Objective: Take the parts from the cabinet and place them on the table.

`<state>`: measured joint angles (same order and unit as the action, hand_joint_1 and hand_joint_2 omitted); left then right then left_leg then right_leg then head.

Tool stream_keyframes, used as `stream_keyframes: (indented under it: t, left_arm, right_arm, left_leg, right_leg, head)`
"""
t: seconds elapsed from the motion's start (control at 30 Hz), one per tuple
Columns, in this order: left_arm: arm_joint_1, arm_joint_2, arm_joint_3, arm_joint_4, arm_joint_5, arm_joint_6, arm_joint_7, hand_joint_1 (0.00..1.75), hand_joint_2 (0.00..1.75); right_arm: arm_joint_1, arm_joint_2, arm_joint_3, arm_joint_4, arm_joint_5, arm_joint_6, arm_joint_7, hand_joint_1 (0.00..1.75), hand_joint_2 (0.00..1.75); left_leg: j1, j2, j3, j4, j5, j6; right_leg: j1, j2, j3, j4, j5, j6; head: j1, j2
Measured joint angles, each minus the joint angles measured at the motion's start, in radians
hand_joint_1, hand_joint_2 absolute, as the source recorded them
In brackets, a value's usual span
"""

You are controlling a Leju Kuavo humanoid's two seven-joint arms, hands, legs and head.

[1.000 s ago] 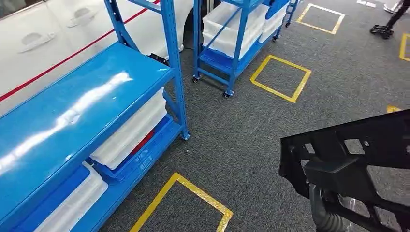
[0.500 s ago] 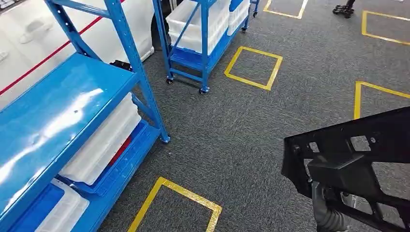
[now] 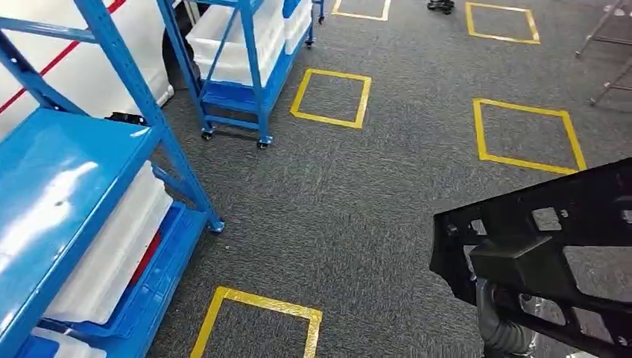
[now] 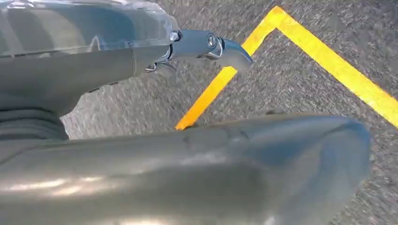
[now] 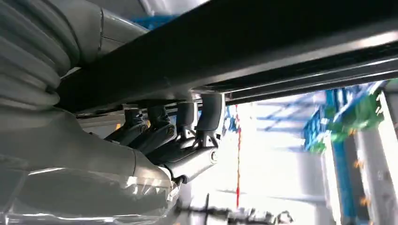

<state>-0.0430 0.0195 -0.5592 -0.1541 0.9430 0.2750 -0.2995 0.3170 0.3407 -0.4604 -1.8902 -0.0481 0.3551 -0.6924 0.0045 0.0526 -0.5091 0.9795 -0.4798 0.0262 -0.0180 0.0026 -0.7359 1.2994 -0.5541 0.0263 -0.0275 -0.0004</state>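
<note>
A large black plastic frame part [image 3: 551,224] with square cut-outs hangs over the carpet at the lower right of the head view. My right hand [image 5: 173,140] grips it from beneath, fingers [image 5: 162,126] curled up against the black part's bar [image 5: 281,42]. In the head view the right wrist's ribbed cover [image 3: 501,328] pokes out below the part. My left hand [image 4: 187,140] hangs over the carpet holding nothing, its thick thumb [image 4: 225,168] apart from a straight finger [image 4: 211,44].
A blue shelf rack [image 3: 67,186] with white bins [image 3: 112,246] stands at the left. A wheeled blue cart [image 3: 238,67] with white bins stands further back. Yellow tape squares [image 3: 332,97] mark the grey carpet. Metal legs [image 3: 607,45] show at the far right.
The whole picture has shifted: the camera has turned right, so the rack and cart slide to the left. The black part stays in the same place in my right hand.
</note>
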Motion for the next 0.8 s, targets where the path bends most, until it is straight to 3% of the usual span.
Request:
stream_keyframes:
  t: [0.03, 0.07, 0.1, 0.13, 0.27, 0.3, 0.33, 0.37, 0.43, 0.47, 0.5, 0.57, 0.6, 0.63, 0.67, 0.7, 0.77, 0.8]
  left_arm:
    - [0.0, -0.001, 0.0, 0.0, 0.0, 0.0, 0.0, 0.0, 0.0]
    - [-0.002, -0.003, 0.0, 0.0, 0.0, 0.0, 0.0, 0.0, 0.0]
    - [-0.003, -0.004, 0.0, 0.0, 0.0, 0.0, 0.0, 0.0, 0.0]
    - [-0.002, -0.003, 0.0, 0.0, 0.0, 0.001, 0.0, 0.0, 0.0]
    - [-0.009, -0.005, 0.0, 0.0, 0.002, 0.0, -0.001, 0.0, 0.0]
    - [-0.009, -0.007, 0.0, 0.0, 0.004, -0.004, -0.003, 0.0, 0.0]
    - [-0.007, -0.007, 0.0, 0.0, 0.007, -0.008, -0.004, 0.0, 0.0]
    - [-0.005, -0.007, 0.0, 0.0, 0.008, -0.009, -0.004, 0.0, 0.0]
    - [-0.004, -0.007, 0.0, 0.0, 0.009, -0.01, -0.003, 0.0, 0.0]
    - [-0.001, -0.007, 0.0, 0.0, 0.011, -0.01, -0.003, 0.0, 0.0]
    - [0.0, -0.007, 0.0, 0.0, 0.011, -0.011, -0.002, 0.0, 0.0]
    - [0.0, -0.007, 0.0, 0.0, 0.018, -0.012, 0.006, 0.0, 0.0]
    - [0.0, -0.006, 0.0, 0.0, 0.022, -0.011, 0.008, 0.0, 0.0]
    - [0.002, -0.003, 0.002, 0.001, 0.029, -0.008, 0.011, 0.0, 0.0]
    - [0.001, -0.003, 0.003, 0.001, 0.036, -0.006, 0.012, 0.0, 0.0]
    - [0.0, -0.003, 0.007, 0.001, 0.047, -0.002, 0.013, 0.0, 0.0]
    - [-0.005, -0.004, 0.019, 0.0, 0.072, 0.013, 0.01, 0.0, 0.0]
    - [-0.006, -0.008, 0.028, 0.0, 0.082, 0.019, 0.007, 0.0, 0.0]
  right_arm:
    - [0.0, -0.001, 0.0, 0.002, 0.0, -0.001, 0.0, 1.75, 1.75]
    - [0.0, -0.002, 0.0, 0.002, 0.0, -0.005, 0.0, 1.75, 1.75]
    - [-0.001, -0.003, 0.0, 0.002, 0.0, -0.011, 0.0, 1.75, 1.75]
    - [-0.003, -0.002, 0.0, 0.004, -0.001, -0.02, 0.0, 1.75, 1.75]
    - [0.001, -0.008, 0.005, 0.011, -0.039, -0.018, 0.0, 1.75, 1.75]
    - [0.003, -0.009, 0.012, 0.013, -0.038, -0.023, 0.0, 1.75, 1.75]
    - [0.001, -0.009, 0.023, 0.014, -0.035, -0.029, 0.0, 1.75, 1.75]
    - [-0.001, -0.009, 0.036, 0.017, -0.031, -0.04, 0.0, 1.75, 1.75]
    - [-0.001, -0.01, 0.063, 0.022, -0.023, -0.056, 0.0, 1.75, 1.75]
    - [-0.001, -0.012, 0.074, 0.024, -0.022, -0.063, 0.0, 1.75, 1.75]
    - [0.0, -0.014, 0.083, 0.026, -0.021, -0.071, 0.0, 1.75, 1.75]
    - [0.001, -0.018, 0.104, 0.026, -0.015, -0.095, 0.0, 1.75, 1.75]
    - [0.001, -0.02, 0.118, 0.026, -0.009, -0.105, 0.0, 1.75, 1.75]
    - [0.002, -0.022, 0.138, 0.026, 0.0, -0.116, 0.0, 1.75, 1.75]
    - [0.0, -0.026, 0.156, 0.026, 0.004, -0.126, 0.0, 1.75, 1.75]
    - [0.001, -0.03, 0.178, 0.026, 0.01, -0.137, 0.0, 1.75, 1.75]
    - [0.0, -0.043, 0.222, 0.028, 0.03, -0.172, 0.0, 1.75, 1.75]
    - [-0.003, -0.051, 0.248, 0.03, 0.04, -0.191, 0.0, 1.75, 1.75]
  left_leg:
    - [0.0, 0.013, 0.002, 0.001, -0.003, -0.003]
    - [0.001, 0.026, 0.004, 0.005, -0.007, -0.008]
    - [-0.001, 0.035, 0.008, 0.01, -0.012, -0.013]
    - [-0.008, 0.044, 0.005, 0.011, -0.018, -0.02]
    - [-0.007, 0.08, 0.023, 0.009, -0.024, -0.04]
    - [0.0, 0.047, 0.019, 0.024, -0.04, -0.047]
    - [0.002, -0.001, 0.002, 0.065, -0.072, -0.048]
    - [0.004, -0.029, -0.03, 0.137, -0.114, -0.05]
    - [0.004, -0.046, -0.111, 0.303, -0.182, -0.051]
    - [0.004, -0.046, -0.136, 0.346, -0.184, -0.05]
    - [0.004, -0.047, -0.132, 0.329, -0.157, -0.048]
    - [0.004, -0.06, -0.072, 0.182, -0.062, -0.04]
    - [0.005, -0.088, -0.032, 0.087, -0.013, -0.035]
    - [0.006, -0.158, -0.015, 0.041, -0.012, -0.031]
    - [0.008, -0.158, -0.017, 0.023, -0.012, -0.033]
    - [0.003, -0.147, -0.018, 0.025, -0.012, -0.032]
    - [-0.001, -0.122, -0.009, 0.021, -0.007, -0.022]
    - [0.012, -0.104, -0.005, 0.003, 0.005, -0.013]
  right_leg:
    - [-0.002, -0.006, 0.04, -0.069, 0.037, 0.002]
    - [-0.004, -0.027, 0.105, -0.18, 0.083, 0.002]
    - [-0.003, -0.066, 0.152, -0.261, 0.098, 0.001]
    - [0.006, -0.083, 0.155, -0.265, 0.087, -0.01]
    - [0.007, -0.035, 0.151, -0.275, 0.092, -0.035]
    - [0.002, -0.024, 0.155, -0.28, 0.097, -0.041]
    - [0.001, -0.015, 0.154, -0.282, 0.099, -0.049]
    - [0.002, -0.005, 0.152, -0.282, 0.1, -0.053]
    - [0.007, 0.021, 0.148, -0.281, 0.102, -0.056]
    - [0.009, 0.037, 0.148, -0.279, 0.102, -0.057]
    - [0.01, 0.052, 0.148, -0.277, 0.102, -0.057]
    - [0.011, 0.081, 0.151, -0.275, 0.102, -0.056]
    - [0.011, 0.095, 0.153, -0.274, 0.102, -0.055]
    - [0.01, 0.106, 0.149, -0.273, 0.103, -0.051]
    - [0.011, 0.12, 0.142, -0.268, 0.105, -0.043]
    - [0.005, 0.131, 0.137, -0.271, 0.109, -0.035]
    - [0.002, 0.16, 0.134, -0.279, 0.118, -0.019]
    - [0.005, 0.139, 0.131, -0.269, 0.114, -0.018]
  head:
    - [0.0, 0.0]
    - [0.0, 0.0]
    - [0.0, 0.0]
    - [0.0, 0.0]
    - [0.0, 0.0]
    - [0.0, 0.0]
    - [-0.001, 0.0]
    - [-0.001, 0.0]
    - [-0.001, 0.0]
    - [-0.001, 0.0]
    - [-0.001, 0.0]
    - [-0.001, 0.0]
    - [-0.001, 0.0]
    - [-0.001, 0.0]
    - [-0.001, 0.0]
    - [-0.001, 0.0]
    - [-0.001, 0.0]
    - [-0.001, 0.0]
